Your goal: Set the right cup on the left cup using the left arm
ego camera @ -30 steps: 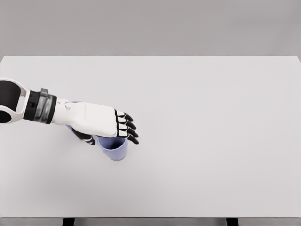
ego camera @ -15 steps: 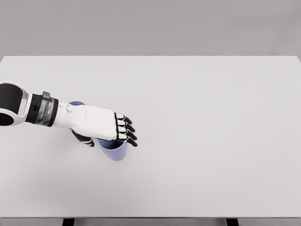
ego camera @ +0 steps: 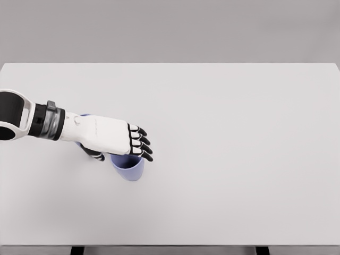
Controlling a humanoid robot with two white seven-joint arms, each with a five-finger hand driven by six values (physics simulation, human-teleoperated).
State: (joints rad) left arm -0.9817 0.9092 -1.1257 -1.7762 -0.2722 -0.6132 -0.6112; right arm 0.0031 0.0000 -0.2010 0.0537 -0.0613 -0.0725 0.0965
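Arm shell: glossy white casing with a black inset panel, seen at the worktop's left edge.
Wrist: black cuff followed by a grey metallic ring with a small dark tab on top.
Left hand (ego camera: 109, 137): smooth white back plate bearing one small round mark near the wrist.
Fingers (ego camera: 142, 149): white segments over the knuckles, black joints and black tips.
Thumb: black, partly hidden under the palm.

1. The table (ego camera: 223, 159) is spreading across the whole view.
2. One cup (ego camera: 128, 169) is standing on its left part, toward the near edge.
3. The left hand (ego camera: 109, 137) is lying over that cup's far rim.
4. Another cup (ego camera: 84, 116) is peeking out behind the wrist, mostly hidden.
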